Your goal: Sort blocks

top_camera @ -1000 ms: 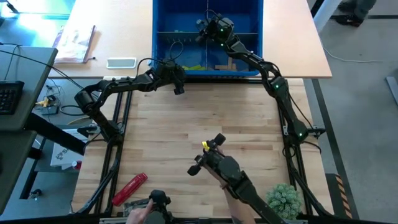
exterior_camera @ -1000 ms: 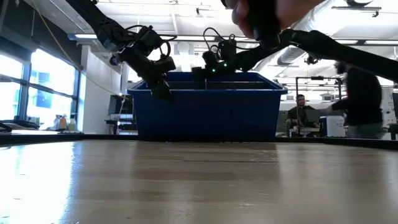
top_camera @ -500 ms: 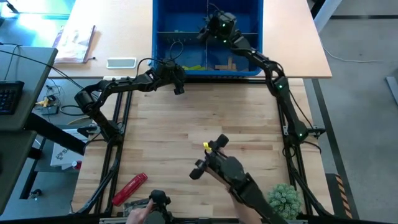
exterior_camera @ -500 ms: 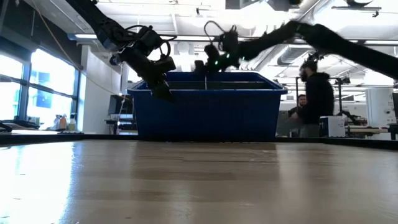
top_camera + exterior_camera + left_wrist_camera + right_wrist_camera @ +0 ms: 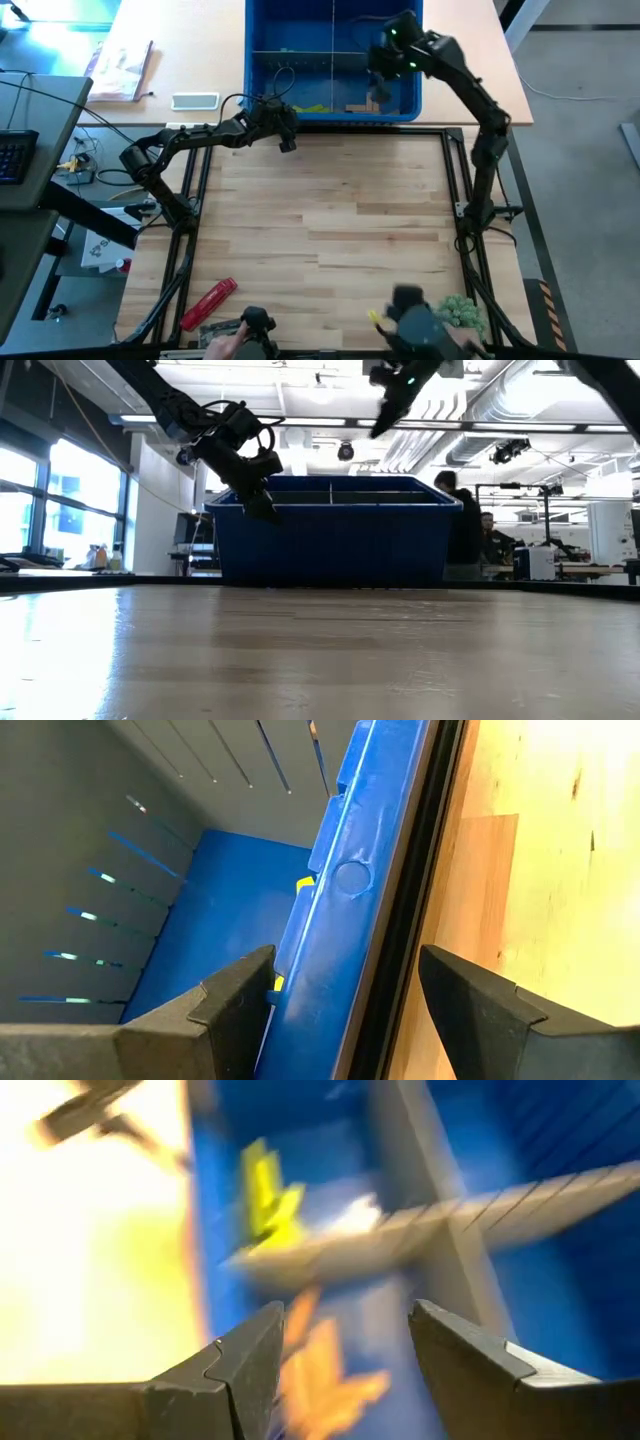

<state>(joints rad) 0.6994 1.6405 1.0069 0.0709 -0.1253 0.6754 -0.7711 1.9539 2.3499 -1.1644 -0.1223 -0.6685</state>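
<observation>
From above, the right gripper hangs over the right half of the blue bin, with tan blocks just beside its fingers and lime blocks further along the near wall, past the divider. The left gripper sits at the bin's near rim, over the bench. Down at the near edge there's a red tool, a small green plant, and something dark with a yellow bit on it, too blurred to name. No loose blocks show on the bench.

Level with the bench now: the right gripper rides high above the bin, well clear of its rim, while the left gripper hangs right at the bin's corner. That's the risk there, I'd say: any sideways swing and those fingers clip the wall and shove the bin.

Left wrist view: fingers spread wide, nothing between them, straddling the blue rim, with a sliver of yellow block inside, just beyond the fingers.

Right wrist view: fingers parted and empty, looking down on the grey divider, lime blocks on the far side of it, tan blocks close under the fingers. The picture is smeared, so the arm looks to be moving fast. A quick descent from here could land a finger on the divider or knock blocks out of their compartment.
</observation>
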